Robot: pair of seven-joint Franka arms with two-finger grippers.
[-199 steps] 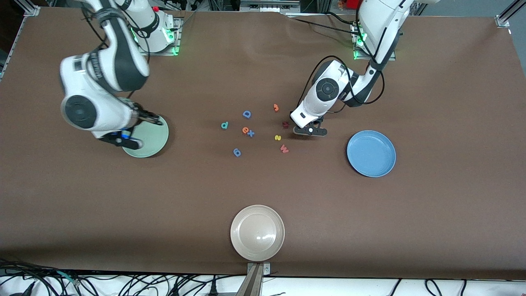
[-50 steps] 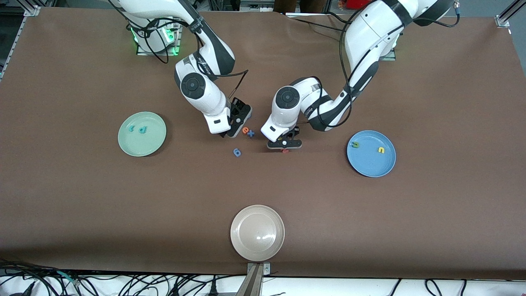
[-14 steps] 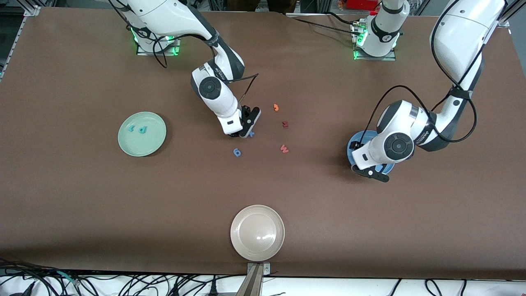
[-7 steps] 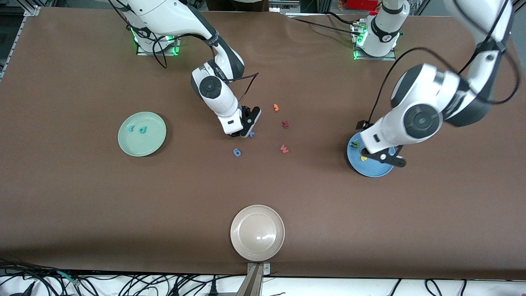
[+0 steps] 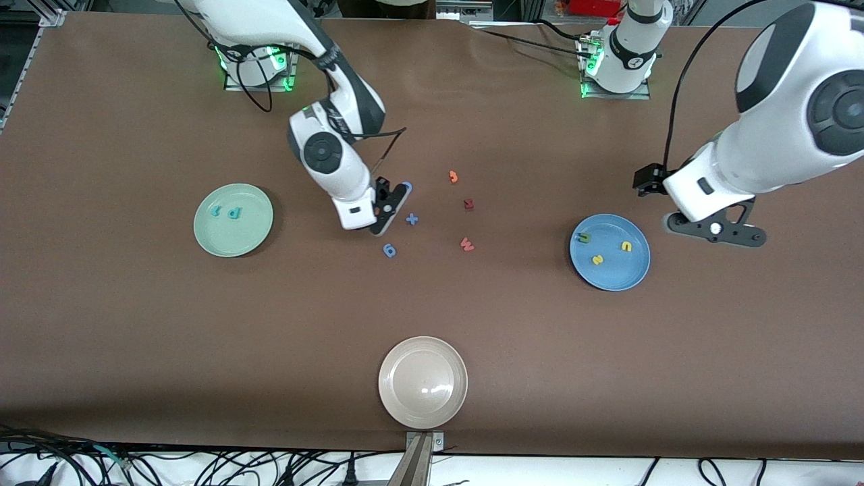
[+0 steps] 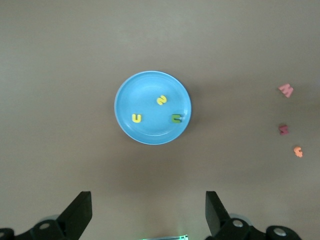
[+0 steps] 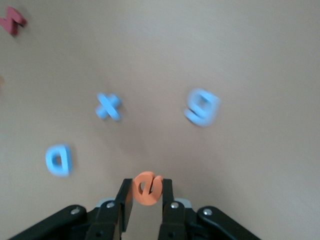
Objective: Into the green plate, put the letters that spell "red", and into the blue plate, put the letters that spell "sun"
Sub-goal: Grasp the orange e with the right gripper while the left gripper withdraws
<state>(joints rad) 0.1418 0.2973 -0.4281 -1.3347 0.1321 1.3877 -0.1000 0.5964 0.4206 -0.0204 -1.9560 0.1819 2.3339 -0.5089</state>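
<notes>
While the right tool pinches the orange "e" over the bench, a thin grip could drop it short of the green plate. Wide open and empty, the left tool waits up beside the blue plate.

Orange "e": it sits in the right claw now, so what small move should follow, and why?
Probably carry the orange "e", pinched in the right claw, toward the green plate. That plate holds only two teal letters, while the blue plate already has three. The left claw hangs open, waiting.
</notes>
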